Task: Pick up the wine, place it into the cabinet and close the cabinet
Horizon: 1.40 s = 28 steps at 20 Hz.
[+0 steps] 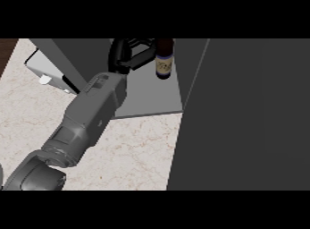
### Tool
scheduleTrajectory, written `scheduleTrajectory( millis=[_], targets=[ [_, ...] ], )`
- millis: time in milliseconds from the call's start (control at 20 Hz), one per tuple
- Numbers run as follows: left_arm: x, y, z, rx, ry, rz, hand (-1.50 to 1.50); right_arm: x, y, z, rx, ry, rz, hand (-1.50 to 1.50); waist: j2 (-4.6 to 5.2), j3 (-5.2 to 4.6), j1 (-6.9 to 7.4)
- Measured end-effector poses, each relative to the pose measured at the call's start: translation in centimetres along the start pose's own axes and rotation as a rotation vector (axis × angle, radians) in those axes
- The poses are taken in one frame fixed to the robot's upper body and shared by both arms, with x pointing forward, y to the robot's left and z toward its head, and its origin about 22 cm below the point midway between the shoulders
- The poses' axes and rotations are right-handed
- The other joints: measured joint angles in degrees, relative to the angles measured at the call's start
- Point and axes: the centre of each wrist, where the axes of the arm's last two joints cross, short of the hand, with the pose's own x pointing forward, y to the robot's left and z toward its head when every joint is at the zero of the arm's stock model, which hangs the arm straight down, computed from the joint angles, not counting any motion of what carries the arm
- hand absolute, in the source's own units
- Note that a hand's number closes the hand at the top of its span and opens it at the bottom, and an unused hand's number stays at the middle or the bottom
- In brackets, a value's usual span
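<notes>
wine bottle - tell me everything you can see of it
The wine bottle is dark, glass by its look, with a pale label and a dark band beneath. It sits inside the open cabinet, above its grey floor, one end cut off by the view's edge. The left hand is close to its side.

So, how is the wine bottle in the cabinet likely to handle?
Probably rigid: the wine bottle shows a straight outline beside the left robot hand. Tall and narrow, so likely tippy on the cabinet shelf. Its round body could roll if toppled.
</notes>
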Motion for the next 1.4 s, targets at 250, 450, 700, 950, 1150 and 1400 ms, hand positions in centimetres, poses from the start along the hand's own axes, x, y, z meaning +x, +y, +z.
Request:
scheduleTrajectory(
  millis=[250, 450, 700, 950, 1150, 1400],
  targets=[
    [0.1, -0.6, -0.1, -0.058, -0.001, 0.056, -1.50, 0.0, -0.2, 0.3, -0.016, 0.011, 0.009, -1.50, -0.54, 0.06, 1.18],
    [0.3, -1.4, -0.1, -0.074, 0.006, 0.086, -1.50, 0.2, -0.6, 0.2, -0.027, 0.027, 0.031, -1.50, -0.89, 0.05, 1.84],
    [0.1, -1.8, 0.1, -0.083, 0.017, 0.111, -1.50, 0.2, -0.8, 0.6, -0.041, 0.036, 0.044, -1.50, -1.37, 0.10, 2.17],
    [-0.5, -1.6, 0.8, -0.121, 0.016, 0.154, -1.50, 0.2, -1.0, 0.7, -0.053, 0.049, 0.052, -1.50, -1.76, 0.09, 2.96],
    [-1.1, -1.5, 1.6, -0.177, 0.020, 0.206, -1.50, 0.1, -0.9, 0.7, -0.068, 0.055, 0.045, -1.50, -2.08, 0.15, 3.56],
    [-1.9, -1.5, 3.1, -0.221, 0.025, 0.247, -1.50, 0.1, -1.1, 0.8, -0.073, 0.064, 0.061, -1.50, -2.38, 0.20, 4.14]
  ],
)
